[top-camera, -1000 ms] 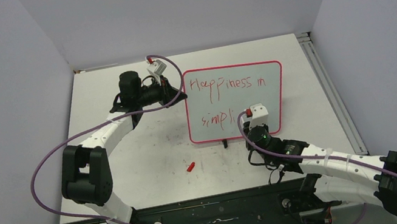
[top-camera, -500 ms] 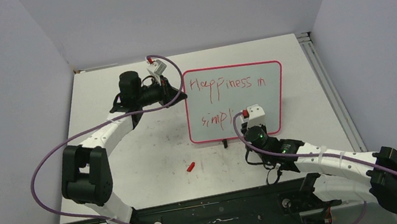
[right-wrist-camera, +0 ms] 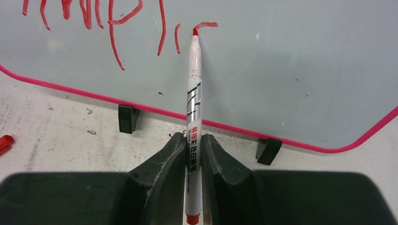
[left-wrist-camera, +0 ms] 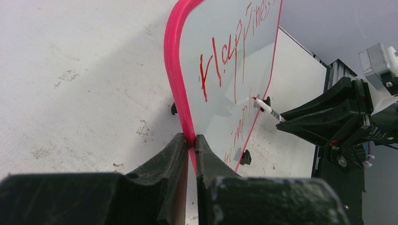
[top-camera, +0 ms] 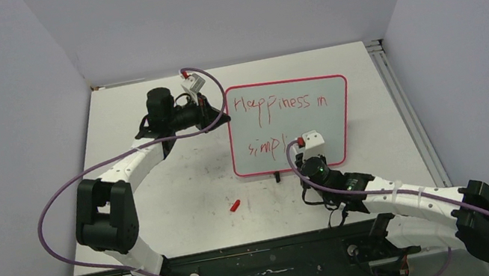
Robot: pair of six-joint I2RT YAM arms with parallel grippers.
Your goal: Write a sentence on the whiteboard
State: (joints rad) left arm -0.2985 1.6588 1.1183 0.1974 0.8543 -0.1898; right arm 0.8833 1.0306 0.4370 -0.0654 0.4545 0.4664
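Observation:
The whiteboard [top-camera: 315, 125] stands tilted on the table's far half, pale with a pink-red rim. The sentence [top-camera: 277, 105] reads "Happiness in" in red, with "simpli" [top-camera: 264, 147] on a second line. My left gripper [left-wrist-camera: 190, 139] is shut on the whiteboard's left rim [left-wrist-camera: 172, 56]. In the right wrist view my right gripper [right-wrist-camera: 193, 138] is shut on a white marker [right-wrist-camera: 194, 93] with a red end. Its red tip [right-wrist-camera: 195, 32] touches the whiteboard [right-wrist-camera: 291, 70] at the left end of a short fresh stroke right of the last letters.
A red marker cap [top-camera: 235, 205] lies on the scuffed white tabletop in front of the board, also seen as a red cap [right-wrist-camera: 4, 142] at the left edge. Black clip feet [right-wrist-camera: 127, 118] hold the board's lower rim. A metal rail [top-camera: 402, 102] runs along the table's right side.
My right wrist has shifted slightly left and toward the board along the second line, carrying the marker. The left arm and the board have not moved.

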